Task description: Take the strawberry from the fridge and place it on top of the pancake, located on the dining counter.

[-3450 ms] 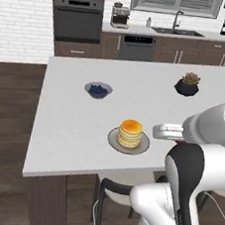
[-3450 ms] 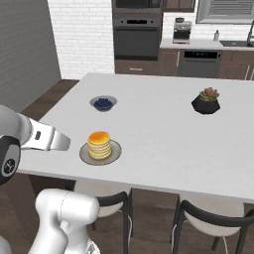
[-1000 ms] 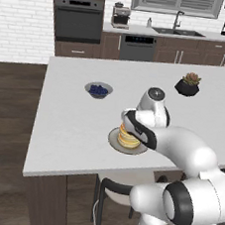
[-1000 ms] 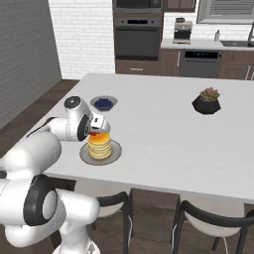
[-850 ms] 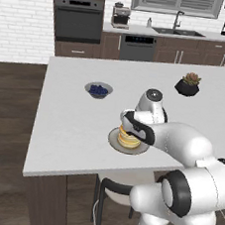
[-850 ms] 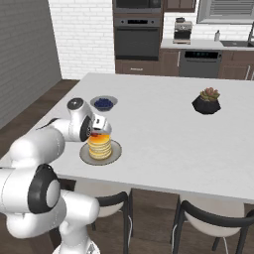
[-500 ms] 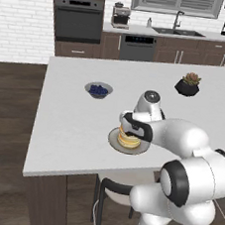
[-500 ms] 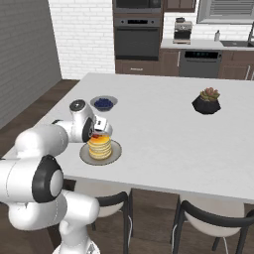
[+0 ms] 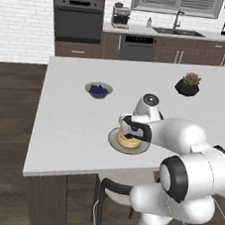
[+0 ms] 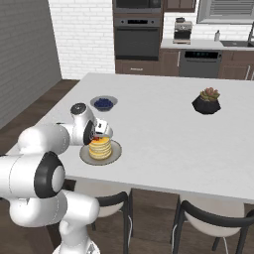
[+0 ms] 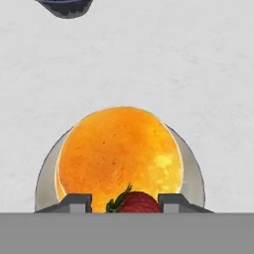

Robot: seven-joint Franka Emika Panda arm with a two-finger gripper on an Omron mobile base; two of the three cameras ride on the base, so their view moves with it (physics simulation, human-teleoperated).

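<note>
The strawberry (image 11: 135,202), bright red with green leaves, sits between my gripper's (image 11: 126,203) two fingertips; the gripper is shut on it. Right under it lies the golden pancake (image 11: 119,151) stack on a grey plate (image 11: 45,173). From the base cameras the gripper (image 9: 127,131) (image 10: 103,133) hangs just over the pancake (image 9: 129,141) (image 10: 100,148), near the front of the white dining counter (image 9: 67,129) (image 10: 163,134). The fridge is out of view.
A bowl of blueberries (image 9: 98,90) (image 10: 103,103) (image 11: 64,7) stands just behind the plate. A potted succulent (image 9: 188,85) (image 10: 207,101) sits farther right. Dark chairs (image 9: 119,195) (image 10: 208,218) are tucked under the counter's near edge.
The arm has swung in from the counter's near edge to the pancake. Over the last second the gripper has sunk a little closer to the stack, still holding the strawberry.
</note>
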